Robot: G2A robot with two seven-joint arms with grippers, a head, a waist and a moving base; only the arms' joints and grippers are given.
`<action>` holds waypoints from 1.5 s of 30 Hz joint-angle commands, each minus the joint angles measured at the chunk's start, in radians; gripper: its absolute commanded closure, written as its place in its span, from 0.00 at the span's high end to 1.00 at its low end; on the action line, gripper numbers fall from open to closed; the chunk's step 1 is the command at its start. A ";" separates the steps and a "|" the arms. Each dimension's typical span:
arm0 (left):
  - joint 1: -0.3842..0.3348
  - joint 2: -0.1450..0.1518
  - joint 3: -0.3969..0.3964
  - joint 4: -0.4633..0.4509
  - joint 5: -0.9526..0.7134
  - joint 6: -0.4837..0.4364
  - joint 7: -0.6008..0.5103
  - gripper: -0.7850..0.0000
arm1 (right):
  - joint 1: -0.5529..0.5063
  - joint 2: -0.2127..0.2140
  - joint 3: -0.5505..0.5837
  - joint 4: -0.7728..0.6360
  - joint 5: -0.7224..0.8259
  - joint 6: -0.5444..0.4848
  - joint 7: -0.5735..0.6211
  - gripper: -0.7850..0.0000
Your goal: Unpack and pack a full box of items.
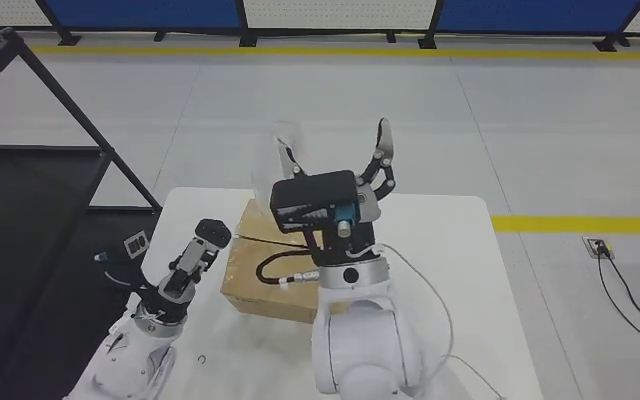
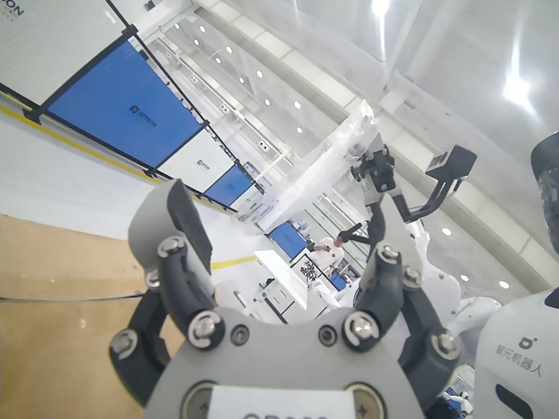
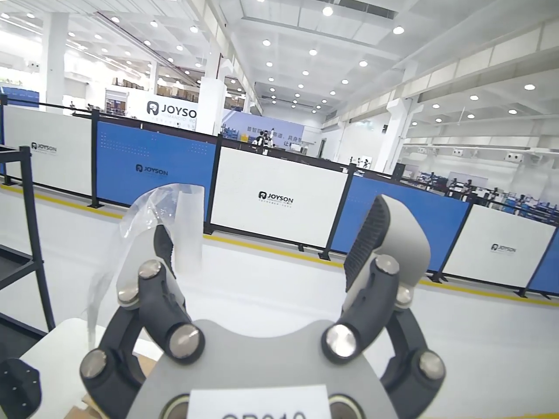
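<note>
The cardboard box point(image 1: 250, 290) sits on the left half of the white counter point(image 1: 450, 280), between my 2 arms. My raised right arm crosses over part of it in the top view, so I cannot tell how its flaps stand.

A clear plastic bag point(image 1: 283, 150) is up in the air past the box's far side, draped over 1 of my right fingers point(image 1: 337, 145). Those fingers are spread wide and point up and away from the counter. In the right wrist view the plastic bag point(image 3: 144, 215) clings around 1 pad alone, while the other pad stands well apart from it.

My left fingers point(image 1: 213, 232) sit low, just beside the box's left edge, tilted upward. They are wide too and grip nothing. In the left wrist view 1 of them lies close alongside the brown side of the box point(image 2: 65, 272), and the bag point(image 2: 323, 163) hangs high up on the other arm.

Farther out, a black rack point(image 1: 60, 180) stands on the floor left of the counter. A yellow line point(image 1: 560, 223) runs across the floor to the right. Blue and white partition panels point(image 1: 140, 12) close off the far side.
</note>
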 commanded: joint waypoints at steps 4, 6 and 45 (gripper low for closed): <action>-0.011 -0.007 0.013 0.004 0.009 0.002 -0.008 0.89 | -0.013 -0.017 0.001 -0.022 0.053 -0.014 -0.032 1.00; -0.017 -0.011 0.022 0.009 0.010 -0.001 -0.011 0.87 | -0.017 -0.022 0.005 -0.030 0.054 -0.017 -0.045 1.00; 0.067 -0.016 -0.068 -0.154 -0.368 0.140 -0.281 0.00 | -0.167 -0.098 0.085 -0.034 -0.241 -0.141 -0.255 1.00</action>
